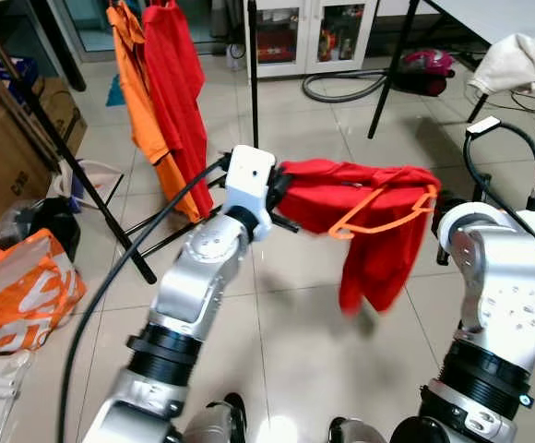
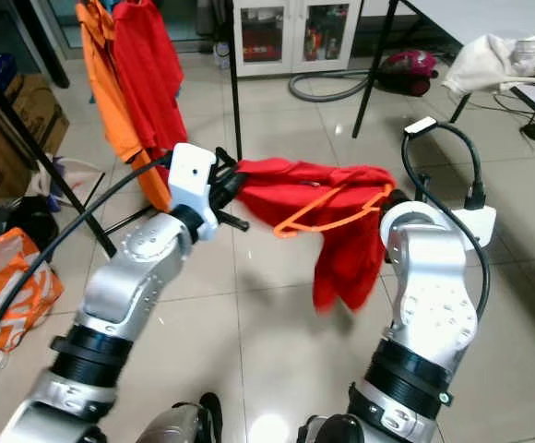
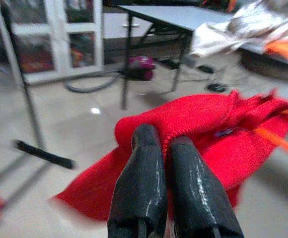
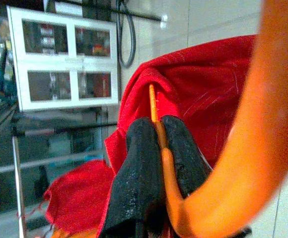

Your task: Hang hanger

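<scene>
In the left eye view, both silver arms reach forward over the pale tiled floor [image 1: 286, 305], with a bright red knitted garment [image 1: 360, 203] stretched between them in the air. A thin orange plastic hanger [image 1: 378, 221] is threaded through that garment, its bars showing across the front of the cloth. Behind, an orange garment [image 1: 138, 101] and a red garment [image 1: 180, 92] hang from a black metal clothes rack [image 1: 253, 83]. An orange shopping bag [image 1: 18, 291] sits on the floor at the robot's left.

The right eye view shows the same scene; a white glass-fronted cabinet [image 2: 291, 37] stands at the back.

In the left wrist view, the left gripper [image 3: 166, 148] has its two black fingers pressed together on the near edge of the red cloth; the hanger shows as an orange blur at the cloth's far side, well apart from them.

In the right wrist view, the right gripper [image 4: 159, 134] has its fingers clamped on the hanger's thin orange wire, which runs between them and up against the red cloth.
</scene>
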